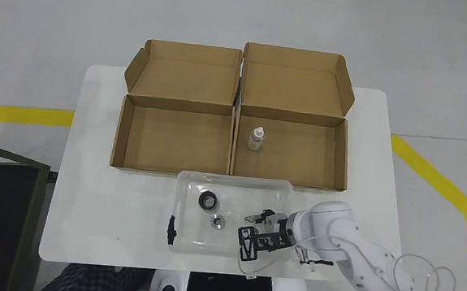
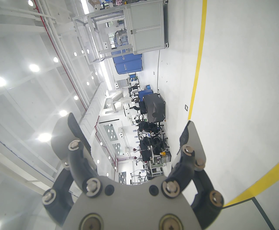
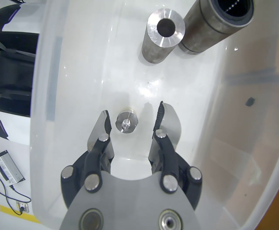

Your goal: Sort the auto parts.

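Right wrist view gave me the clearest read: the right gripper (image 3: 133,118) hung low inside the clear tray (image 3: 87,65), jaws spread partway with nothing in them. A small metal stud (image 3: 126,124) stood upright on the tray floor between those jaws, just beside one and with a gap to the other. Farther along the tray sat a steel sleeve (image 3: 162,37) and, right next to it, a darker cylinder (image 3: 213,24); I couldn't tell whether the two touched. From the top view, the tray sat at the near side of the table (image 1: 91,209), with two open cardboard boxes (image 1: 173,141) side by side behind it and a white bottle (image 1: 255,137) standing in the right-hand one. The left gripper (image 2: 130,125) was wide open, holding nothing, and pointed out at the room. I judged this to be the pick of the stud, with the grasp not yet made. The next move called for centring the jaws on it, closing gently so the little round piece didn't skid, then lifting clear of the tray wall. Which box it belonged in, I couldn't say.
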